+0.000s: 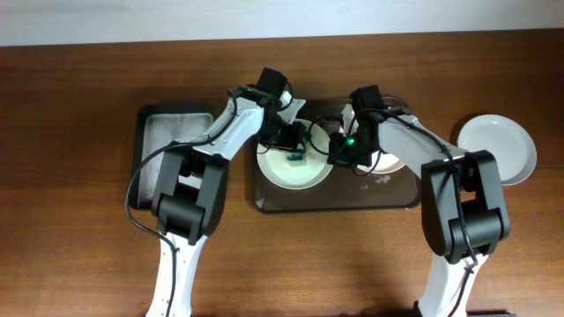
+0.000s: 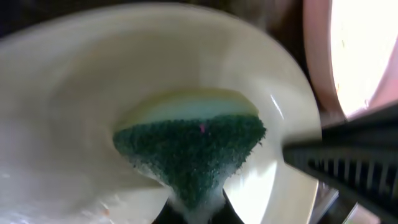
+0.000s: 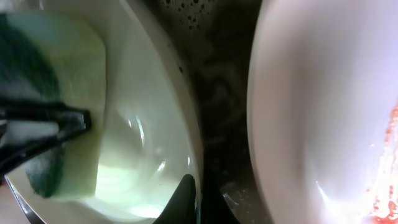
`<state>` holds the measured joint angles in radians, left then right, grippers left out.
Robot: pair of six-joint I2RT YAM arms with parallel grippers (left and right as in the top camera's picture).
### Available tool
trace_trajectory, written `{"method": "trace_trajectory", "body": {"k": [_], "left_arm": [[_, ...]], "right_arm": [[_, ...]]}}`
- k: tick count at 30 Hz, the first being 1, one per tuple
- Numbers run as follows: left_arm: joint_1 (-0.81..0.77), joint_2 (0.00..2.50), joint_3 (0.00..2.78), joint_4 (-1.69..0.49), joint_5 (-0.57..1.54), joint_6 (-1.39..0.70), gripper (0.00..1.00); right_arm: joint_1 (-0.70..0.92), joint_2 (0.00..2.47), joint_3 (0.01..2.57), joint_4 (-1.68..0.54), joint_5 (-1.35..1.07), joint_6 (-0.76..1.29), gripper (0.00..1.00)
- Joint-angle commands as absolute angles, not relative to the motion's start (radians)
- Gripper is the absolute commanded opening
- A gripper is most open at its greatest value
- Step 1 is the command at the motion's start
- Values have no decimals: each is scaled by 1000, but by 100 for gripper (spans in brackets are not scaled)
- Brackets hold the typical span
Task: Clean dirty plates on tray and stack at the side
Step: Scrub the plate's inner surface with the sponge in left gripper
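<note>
A white plate (image 1: 280,172) lies at the left of the dark brown tray (image 1: 335,201). My left gripper (image 1: 295,155) is shut on a green and yellow sponge (image 2: 193,149) and presses it on this plate (image 2: 74,112). My right gripper (image 1: 339,151) is shut on the plate's right rim (image 3: 199,199). A second plate (image 1: 394,164) lies in the tray under my right arm; in the right wrist view it (image 3: 323,112) shows orange smears. A third plate (image 1: 498,148) sits on the table at the right, outside the tray.
A narrow black tray (image 1: 167,145) with foam stands left of the brown tray. Soapy wet spots lie on the tray floor (image 3: 217,81) between the two plates. The wooden table (image 1: 88,246) surrounds everything.
</note>
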<state>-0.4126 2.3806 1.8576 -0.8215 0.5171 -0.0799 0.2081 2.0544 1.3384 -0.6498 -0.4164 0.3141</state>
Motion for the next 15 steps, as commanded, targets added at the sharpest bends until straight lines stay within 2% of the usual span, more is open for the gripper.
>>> {"method": "trace_trajectory", "body": {"k": [1,4,7,15], "left_arm": [[-403,2437,1831,-775,135,-260,1],[-403,2437,1831,-773,-47,-327,1],[-403,2437,1831,-794,-123,-330,1],[-404,2437,1832,-971,-27,-325,1]], "right_arm": [[223,2072,1329,-658,-434,288,4],[223,2072,1329,-657,-434,288,4],[223,2072,1329,-657,-433,288,4],[223,2072,1329,-657,-433,289,4]]}}
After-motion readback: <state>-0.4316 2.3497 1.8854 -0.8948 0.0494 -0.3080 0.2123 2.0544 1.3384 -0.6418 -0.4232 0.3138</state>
